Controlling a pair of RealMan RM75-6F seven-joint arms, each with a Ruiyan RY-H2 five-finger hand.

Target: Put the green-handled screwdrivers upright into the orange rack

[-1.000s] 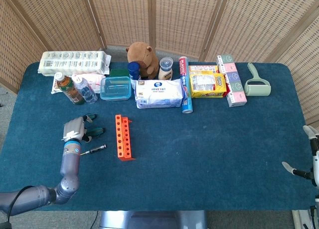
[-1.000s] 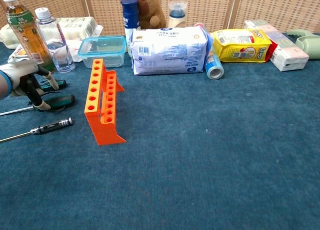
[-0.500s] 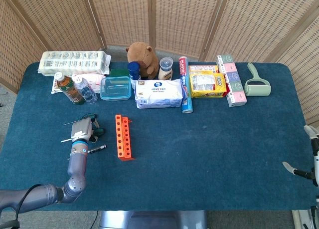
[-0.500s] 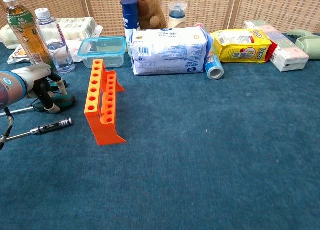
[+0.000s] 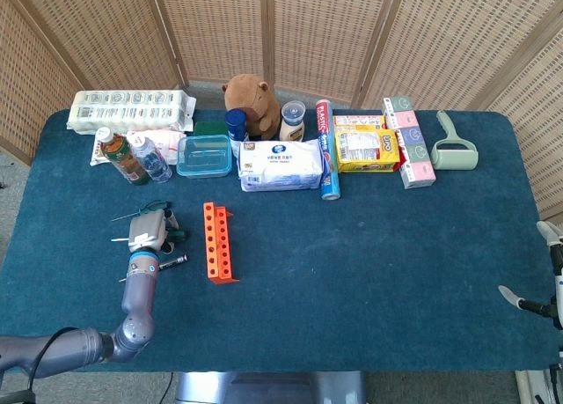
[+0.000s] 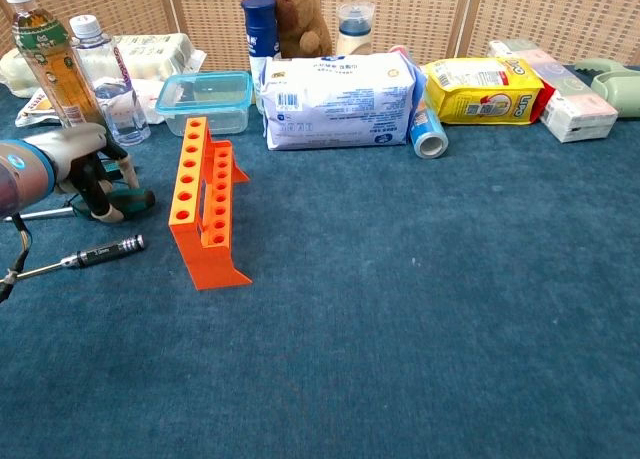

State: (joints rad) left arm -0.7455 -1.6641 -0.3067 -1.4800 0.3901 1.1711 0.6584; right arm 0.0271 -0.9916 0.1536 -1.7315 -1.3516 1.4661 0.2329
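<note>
My left hand (image 6: 62,151) curls its fingers (image 6: 98,191) around a light, rigid green-handled screwdriver (image 6: 126,200) left of the orange plastic rack (image 6: 203,207); I favour gripping the handle.

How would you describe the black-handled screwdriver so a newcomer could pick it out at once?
Start at the orange rack standing near the table's left side. Just to its left, close to the left hand, a thin screwdriver lies flat on the blue cloth. Its handle is black and slim, unlike the fatter green-handled screwdriver lying by the hand's fingers, farther from the front edge.
</note>
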